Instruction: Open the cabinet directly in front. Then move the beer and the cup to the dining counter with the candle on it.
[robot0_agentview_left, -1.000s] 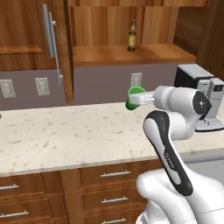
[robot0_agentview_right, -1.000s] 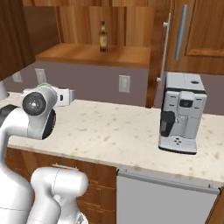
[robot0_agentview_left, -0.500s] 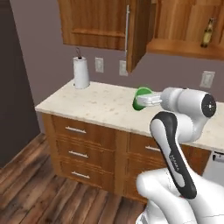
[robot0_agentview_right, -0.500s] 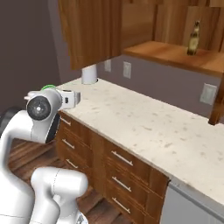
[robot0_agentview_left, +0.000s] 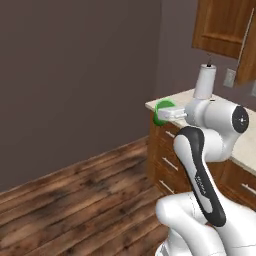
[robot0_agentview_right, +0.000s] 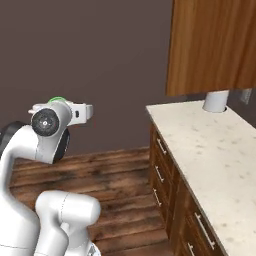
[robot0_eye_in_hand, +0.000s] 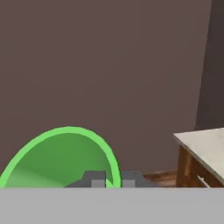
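Note:
The green cup hangs in the air off the counter's left end, tilted on its side, with my gripper shut on its rim. In the hand view the cup fills the lower left, and my gripper pinches its rim between the two dark fingertips. A sliver of the cup peeks above the wrist in the right base view. The reddish-brown cabinet with its metal bar handle sits at upper right. The beer, the candle and the dining counter are out of view.
A speckled counter over brown drawers runs along the right, with a white paper-towel roll on it. A dark wall stands ahead, and wooden floor stretches to the left.
The whole picture has swung left as the base turned: the coffee machine, the beer shelf and most of the counter have left view. The cup stays in the gripper.

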